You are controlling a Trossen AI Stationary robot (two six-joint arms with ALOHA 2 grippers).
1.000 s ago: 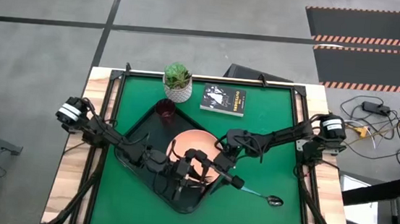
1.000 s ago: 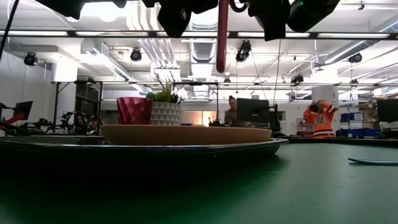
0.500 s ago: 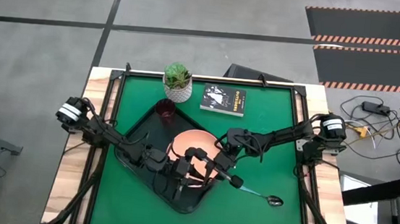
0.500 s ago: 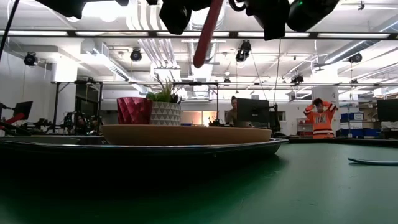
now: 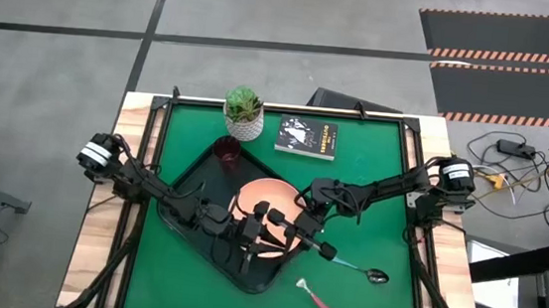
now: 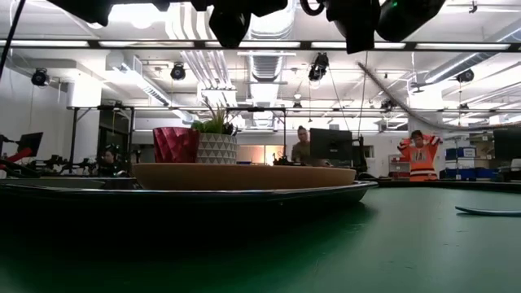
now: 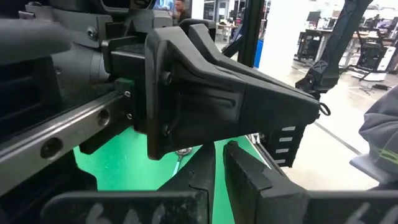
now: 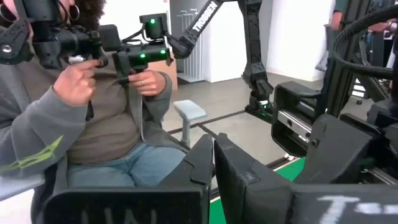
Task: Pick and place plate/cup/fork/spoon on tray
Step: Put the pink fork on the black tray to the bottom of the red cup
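The fork (image 5: 314,299) is in mid-air over the green table (image 5: 370,197), near its front edge. It is off the tray (image 5: 180,192), and no gripper touches it. The spoon (image 5: 364,272) lies on the table, a bit farther back and to the right.

Next come the two grippers, close together above the front of the tray. The left gripper (image 5: 267,216) hangs over the tray beside the plate (image 5: 266,195). Its fingers (image 7: 200,171) are almost together, with a thin gap, and hold nothing. The right gripper (image 5: 309,239) hangs at the tray's right edge and points out level at the room. Its fingers (image 8: 202,160) are pressed together and hold nothing.

The plate sits on the tray. Its front part is hidden under the arms. The cup (image 5: 226,150) stands in the tray's back corner.

Behind them are a plant pot (image 5: 244,114) and a book (image 5: 307,137). The words on the book are too small to read.

Close in front of the right gripper, a person (image 8: 93,118) holds two handles. An arm (image 8: 199,22) behind them reads "TROSSEN".
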